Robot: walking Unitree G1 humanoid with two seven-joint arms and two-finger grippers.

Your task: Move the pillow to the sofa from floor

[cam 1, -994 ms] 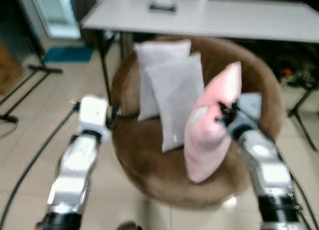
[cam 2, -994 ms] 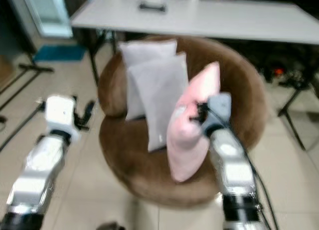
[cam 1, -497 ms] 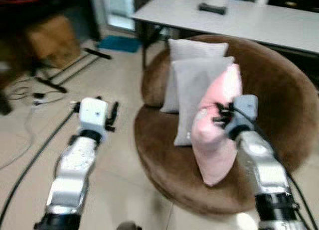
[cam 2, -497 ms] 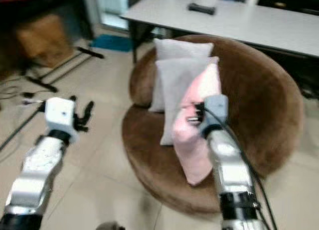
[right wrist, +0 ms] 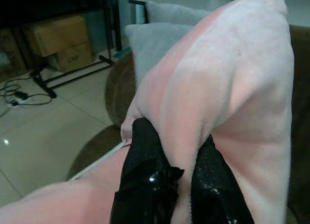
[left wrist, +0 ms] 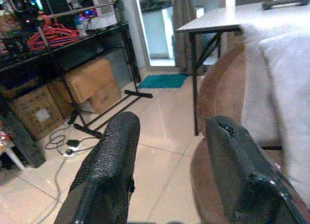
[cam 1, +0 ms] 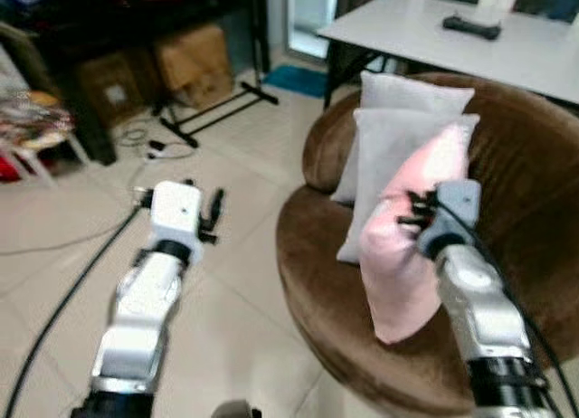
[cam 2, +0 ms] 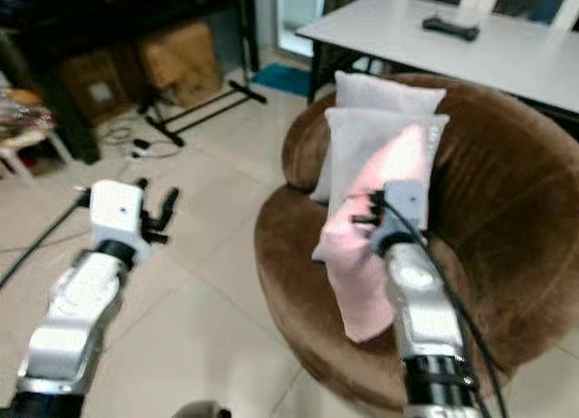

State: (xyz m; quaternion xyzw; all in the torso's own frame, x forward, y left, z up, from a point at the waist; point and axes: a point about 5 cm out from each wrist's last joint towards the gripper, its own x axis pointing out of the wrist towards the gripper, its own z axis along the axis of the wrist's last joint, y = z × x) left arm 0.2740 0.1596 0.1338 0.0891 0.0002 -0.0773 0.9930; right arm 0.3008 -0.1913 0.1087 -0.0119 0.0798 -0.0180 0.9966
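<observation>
The round brown sofa (cam 1: 534,192) now sits further right in the head views than a second ago — the camera has swung left, bringing boxes (cam 1: 194,61) and cables into view. Two grey pillows (cam 1: 398,160) lean on its back. The pink pillow (cam 1: 407,246) hangs over the seat, pinched in the right gripper (right wrist: 167,178) — release looks near. The left gripper (left wrist: 169,166) hovers empty, fingers spread.

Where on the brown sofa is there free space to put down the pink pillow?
The bare seat between the front rim and the two grey pillows is free. The left part of the back is crowded by those pillows. The right gripper pinches the pink pillow above it.
</observation>
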